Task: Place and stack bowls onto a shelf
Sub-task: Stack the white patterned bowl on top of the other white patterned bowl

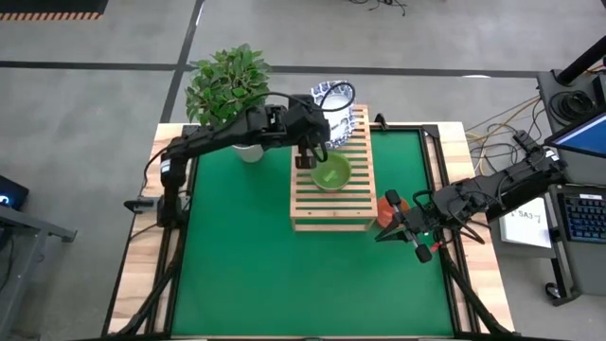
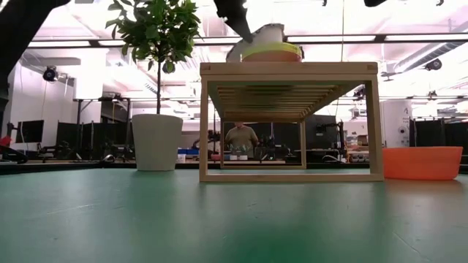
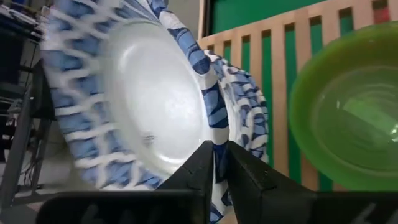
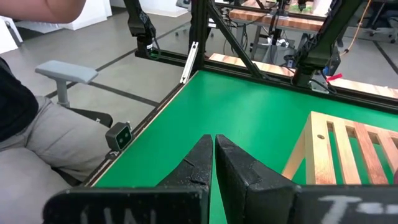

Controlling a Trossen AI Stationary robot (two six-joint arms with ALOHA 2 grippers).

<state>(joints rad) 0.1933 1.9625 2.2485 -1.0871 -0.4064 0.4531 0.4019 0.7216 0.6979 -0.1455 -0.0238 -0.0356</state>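
A white bowl with a blue patterned rim [image 3: 137,99] stands tilted on edge over the far end of the slatted wooden shelf [image 1: 331,204], and my left gripper [image 3: 214,152] is shut on it. Behind it shows another patterned bowl [image 3: 249,106]. A green bowl [image 1: 331,173] sits on the shelf's slats near the middle. A red bowl [image 1: 388,210] rests on the green mat at the shelf's right side. My right gripper [image 4: 214,155] hovers shut just in front of the red bowl, touching nothing. My left gripper pinches the patterned bowl's rim [image 3: 214,134], one finger inside the bowl and one outside. The bowl is steeply tilted, its white inside facing the wrist camera. Whether its lower part rests on the patterned bowl behind it, I cannot tell.
A potted plant in a white pot [image 1: 248,147] stands on the mat's far left corner, close to the left arm. The green mat [image 1: 284,275] lies open toward the near edge. A person sits beyond the table in the right wrist view [image 4: 25,124].
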